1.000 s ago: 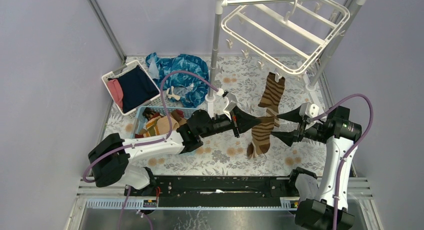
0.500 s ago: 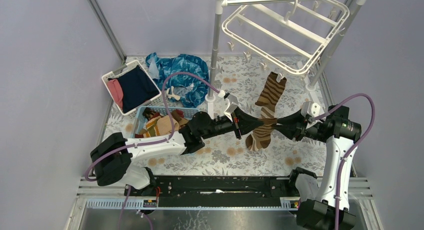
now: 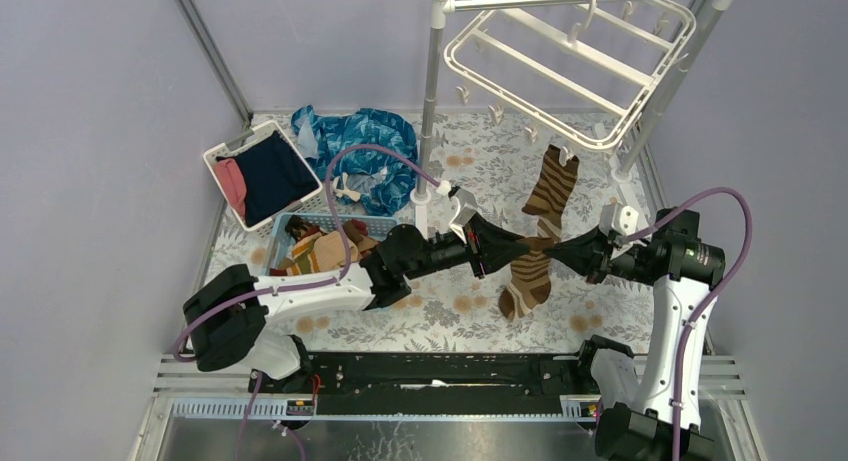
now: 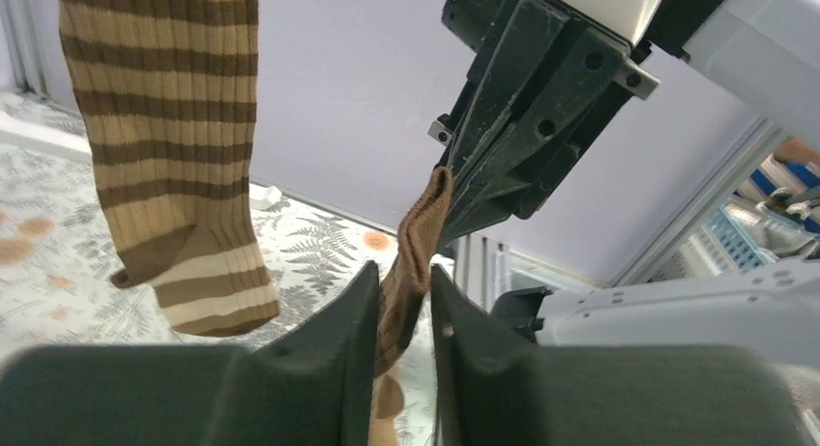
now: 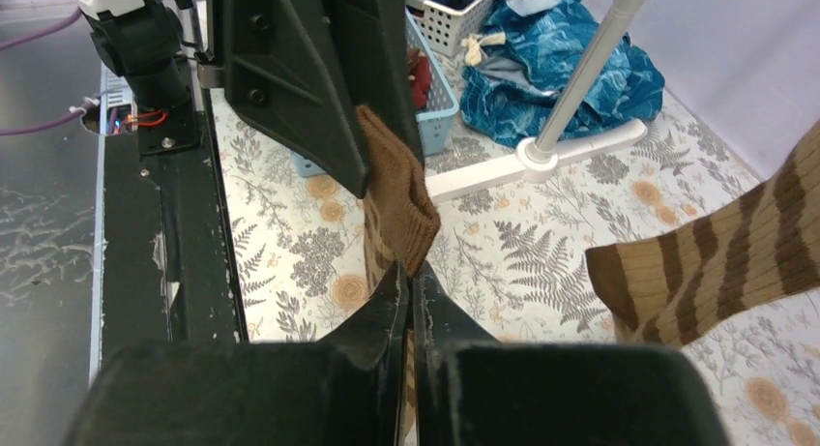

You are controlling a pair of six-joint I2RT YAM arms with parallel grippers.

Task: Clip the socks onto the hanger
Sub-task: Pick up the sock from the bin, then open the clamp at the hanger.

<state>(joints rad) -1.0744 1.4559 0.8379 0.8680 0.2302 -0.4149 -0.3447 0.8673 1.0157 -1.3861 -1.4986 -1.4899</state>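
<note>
A brown-and-tan striped sock [image 3: 528, 276] hangs between my two grippers above the floral table. My right gripper [image 5: 409, 272] is shut on its brown cuff [image 5: 396, 190], pinching it at the fingertips. My left gripper [image 4: 403, 272] faces it from the left. Its jaws stand a little apart, with the same cuff [image 4: 411, 252] lying loosely between them. A second striped sock [image 3: 553, 186] dangles from a clip of the white hanger [image 3: 570, 61]. It also shows in the left wrist view [image 4: 164, 127].
The rack's upright pole [image 3: 432, 101] stands just behind my left gripper. A blue basket [image 3: 340, 221] of more socks sits to the left. Behind it are a white basket [image 3: 222, 151] of navy and pink clothes and a blue patterned cloth [image 3: 365, 146].
My right gripper moved in and shut on the sock's cuff. My left gripper's jaws have parted slightly. The hung sock has swung a little to the right.
</note>
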